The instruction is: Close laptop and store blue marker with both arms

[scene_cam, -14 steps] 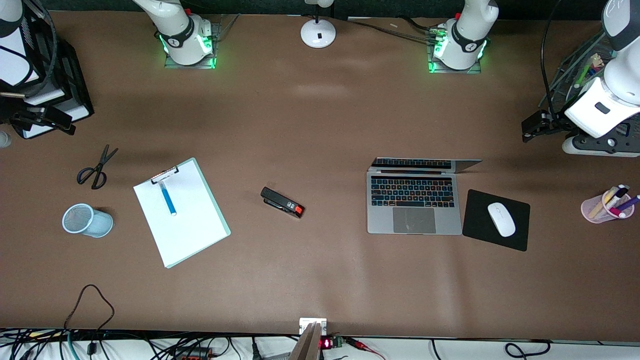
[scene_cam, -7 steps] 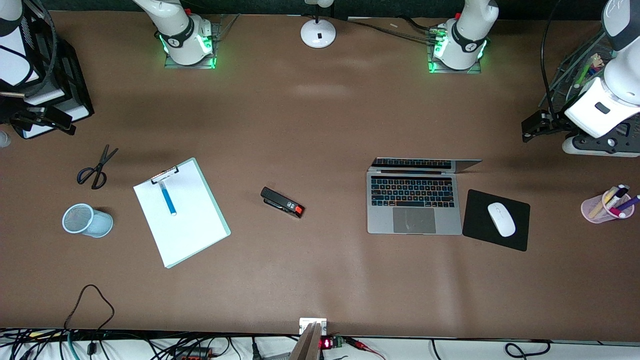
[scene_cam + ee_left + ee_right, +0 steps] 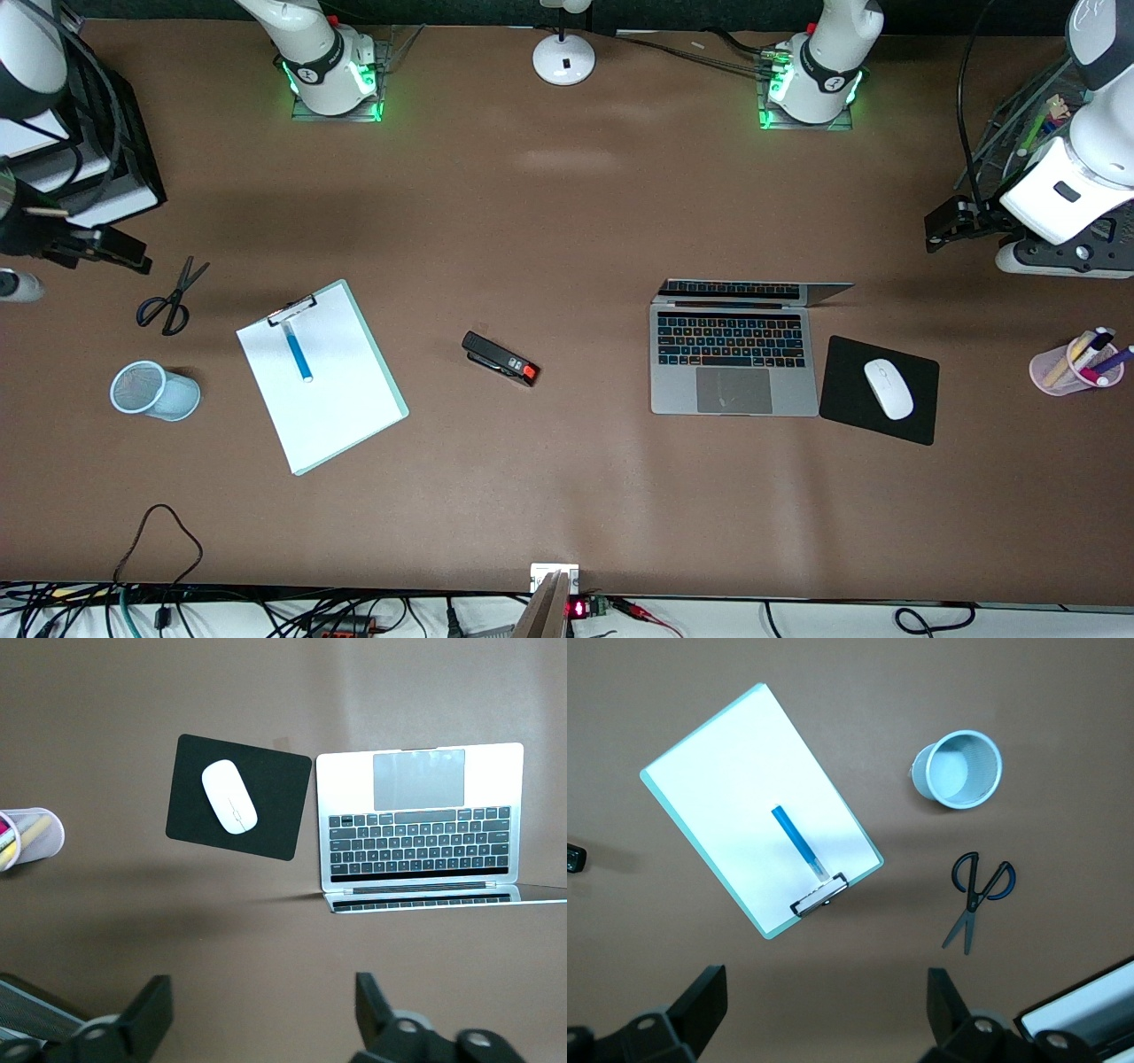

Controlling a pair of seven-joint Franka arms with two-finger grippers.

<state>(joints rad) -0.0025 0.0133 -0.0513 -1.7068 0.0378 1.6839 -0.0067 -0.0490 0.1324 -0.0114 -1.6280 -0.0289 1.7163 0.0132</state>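
Laptop [image 3: 733,359] open, blue marker [image 3: 298,351] on clipboard [image 3: 321,375]

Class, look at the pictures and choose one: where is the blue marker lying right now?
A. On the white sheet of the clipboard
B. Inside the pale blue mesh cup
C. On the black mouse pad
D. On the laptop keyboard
A: the blue marker lies flat on the white paper of the clipboard, just below its clip, while the mesh cup beside the clipboard holds nothing that shows.
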